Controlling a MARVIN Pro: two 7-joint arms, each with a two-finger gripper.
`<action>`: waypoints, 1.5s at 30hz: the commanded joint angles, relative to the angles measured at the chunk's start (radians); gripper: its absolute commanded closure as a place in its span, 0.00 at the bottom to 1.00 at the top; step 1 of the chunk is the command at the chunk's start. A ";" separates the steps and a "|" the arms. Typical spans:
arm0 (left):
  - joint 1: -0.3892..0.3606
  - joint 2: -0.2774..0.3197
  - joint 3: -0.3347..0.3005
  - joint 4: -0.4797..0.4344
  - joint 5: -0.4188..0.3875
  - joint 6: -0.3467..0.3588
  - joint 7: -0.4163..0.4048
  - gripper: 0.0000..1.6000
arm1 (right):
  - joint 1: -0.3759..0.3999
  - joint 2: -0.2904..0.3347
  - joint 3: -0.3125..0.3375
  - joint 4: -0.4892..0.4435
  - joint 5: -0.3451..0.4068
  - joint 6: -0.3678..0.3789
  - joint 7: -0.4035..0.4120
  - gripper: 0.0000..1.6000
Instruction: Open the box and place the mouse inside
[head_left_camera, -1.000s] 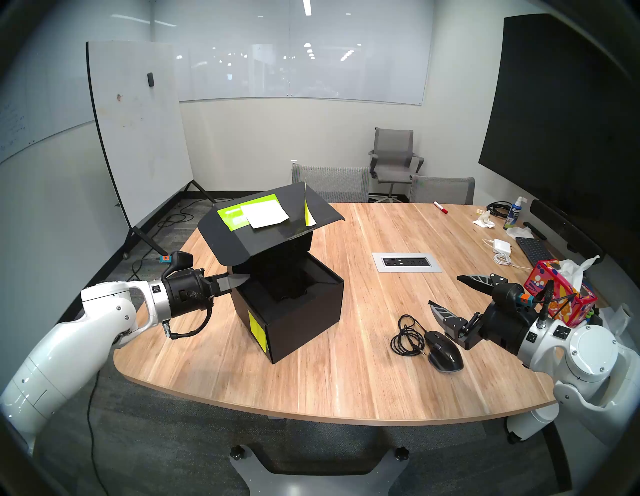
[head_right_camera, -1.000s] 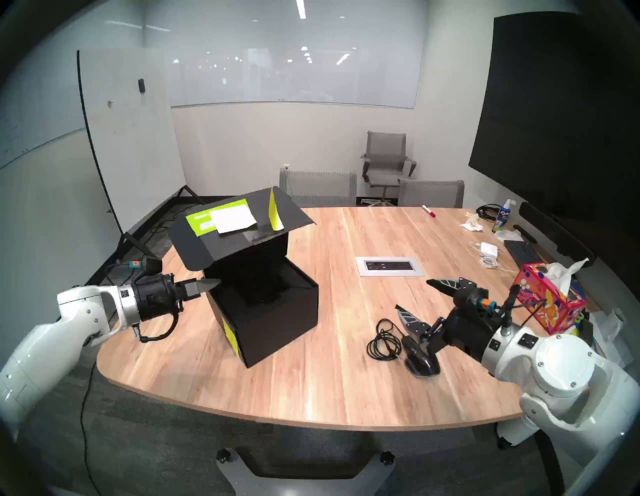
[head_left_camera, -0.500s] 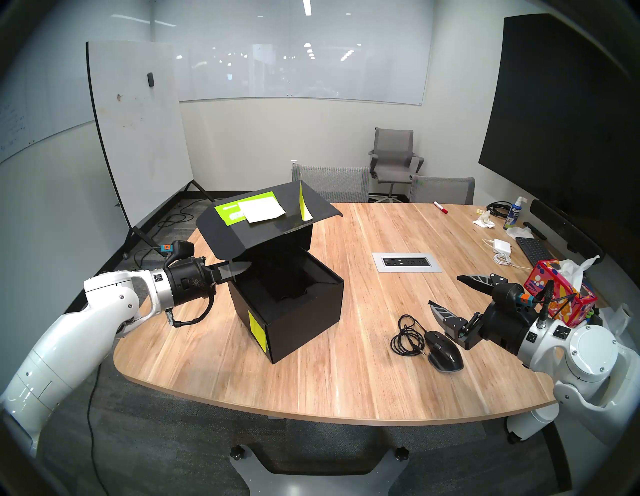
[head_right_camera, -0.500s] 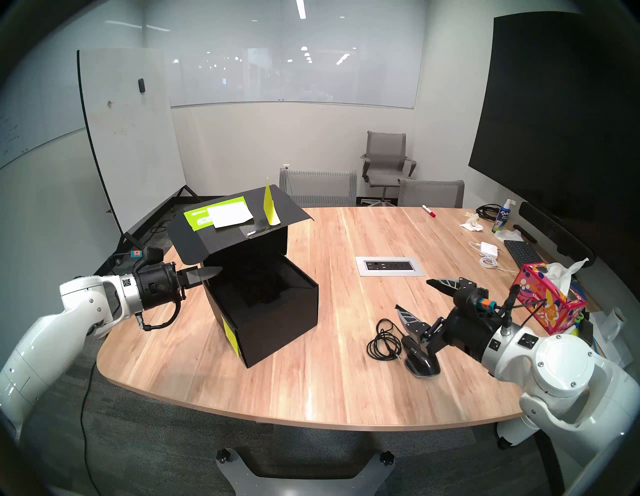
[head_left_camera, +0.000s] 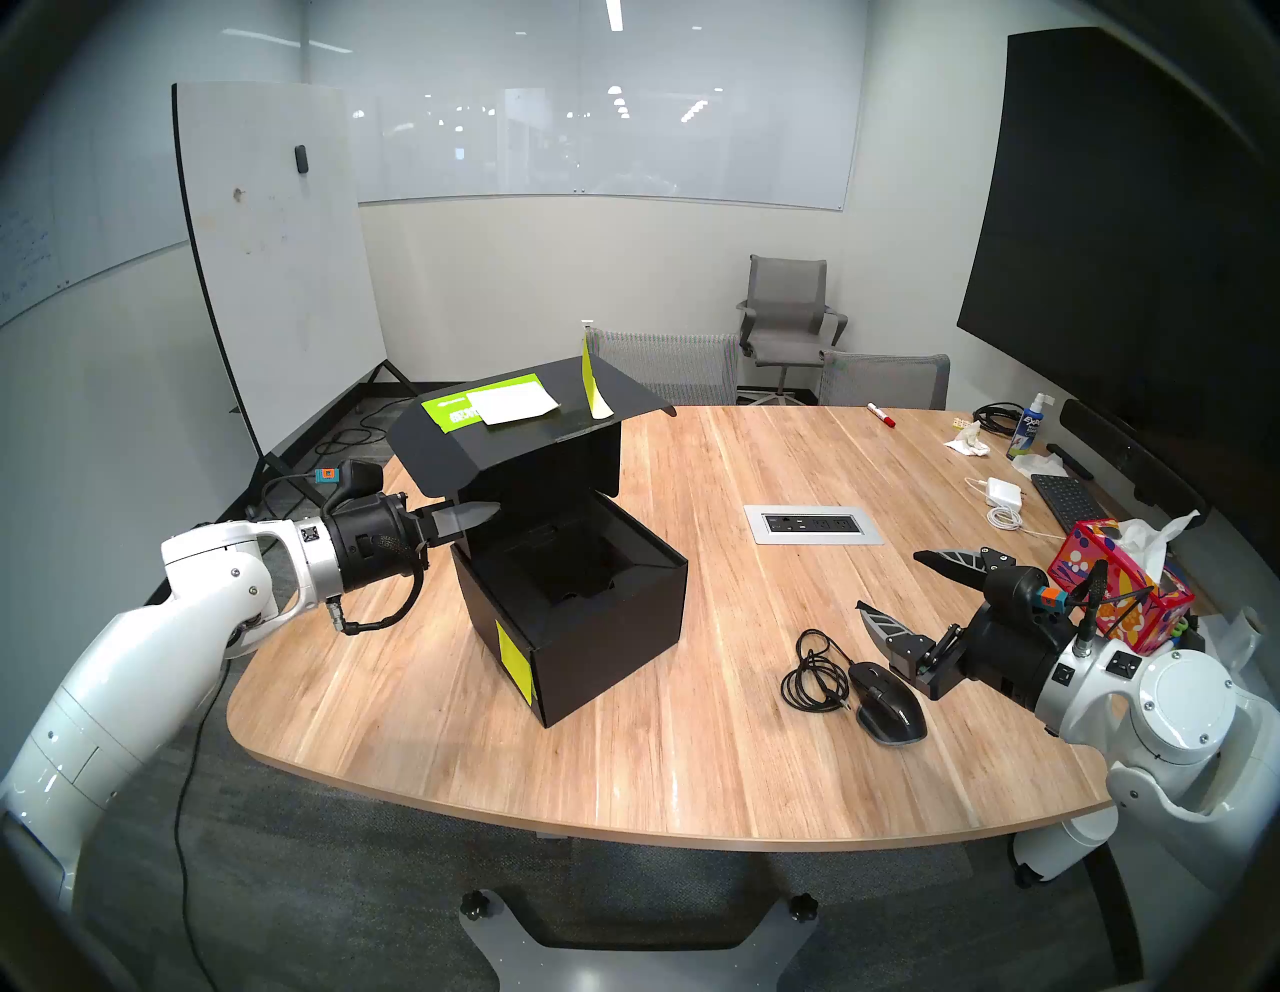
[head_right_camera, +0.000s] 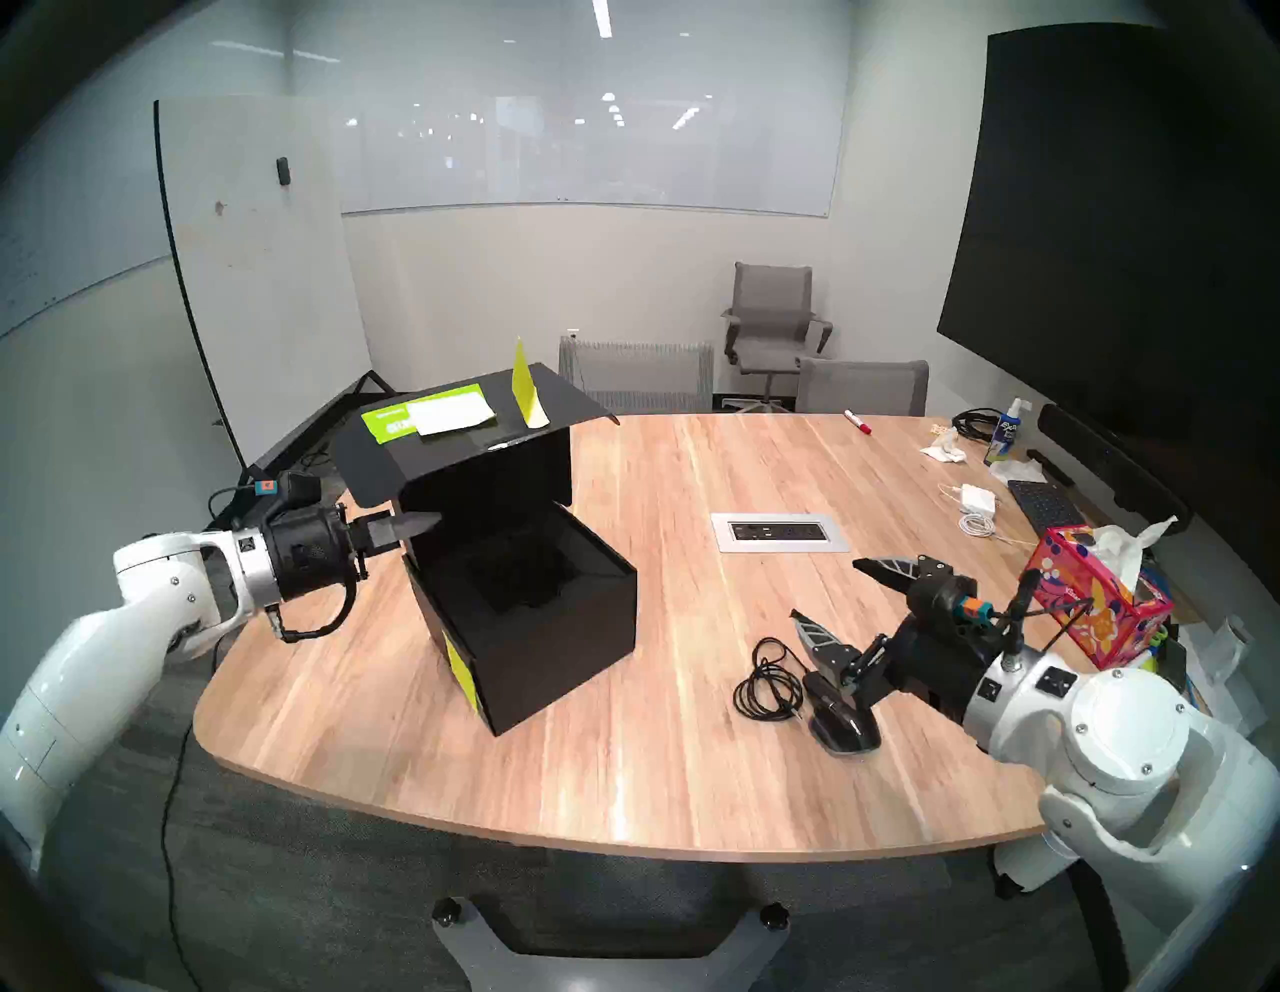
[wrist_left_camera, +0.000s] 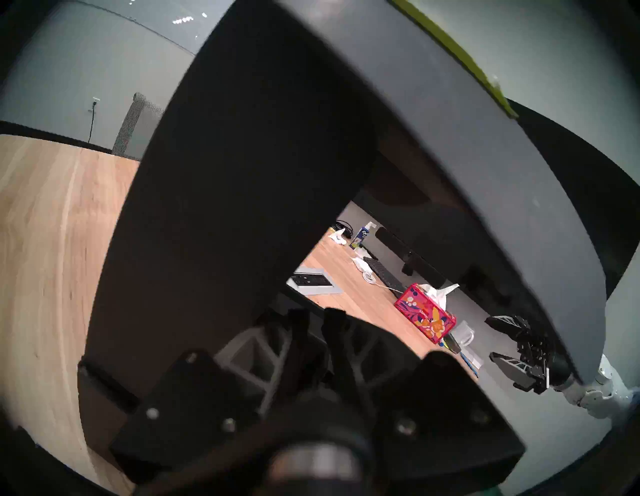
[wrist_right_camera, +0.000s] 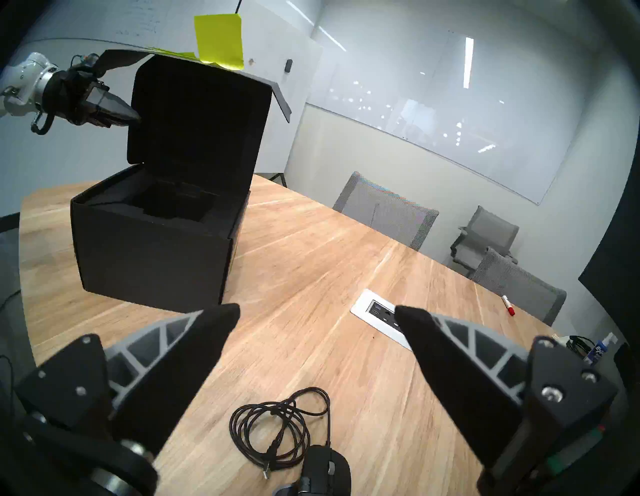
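Observation:
The black box (head_left_camera: 596, 644) (head_right_camera: 554, 658) (wrist_right_camera: 156, 256) stands on the table's left half, its recessed insert showing. Its hinged lid (head_left_camera: 499, 443) (wrist_left_camera: 242, 173), with a green label and yellow sticky note, is raised and tilts back. My left gripper (head_left_camera: 485, 514) (head_right_camera: 429, 521) (wrist_left_camera: 315, 318) (wrist_right_camera: 133, 116) is shut on the lid's left side flap. The black mouse (head_left_camera: 890, 703) (head_right_camera: 841, 727) (wrist_right_camera: 325, 467) lies at the front right beside its coiled cable (head_left_camera: 814, 672). My right gripper (head_left_camera: 889, 580) (head_right_camera: 824, 587) (wrist_right_camera: 317, 309) hangs open just behind and above the mouse, holding nothing.
A power outlet panel (head_left_camera: 814, 524) is set into the table's middle. At the right edge are a red floral tissue box (head_left_camera: 1115, 589), a white adapter (head_left_camera: 1004, 493), a keyboard (head_left_camera: 1067, 499) and a spray bottle (head_left_camera: 1028, 433). A red marker (head_left_camera: 881, 414) lies at the back.
My left gripper has risen with the lid's flap in it, swinging the lid further up and back. The right arm and the mouse have not moved.

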 joint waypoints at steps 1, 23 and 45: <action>-0.034 0.001 -0.025 0.011 -0.016 0.002 0.005 0.58 | 0.000 -0.002 0.003 -0.006 0.000 -0.003 0.002 0.00; 0.056 0.057 -0.101 0.009 -0.054 0.019 -0.076 0.57 | 0.001 -0.002 0.003 -0.006 0.000 -0.003 0.002 0.00; 0.341 0.121 -0.286 -0.041 0.127 -0.086 -0.362 0.52 | 0.001 -0.002 0.003 -0.006 0.000 -0.003 0.001 0.00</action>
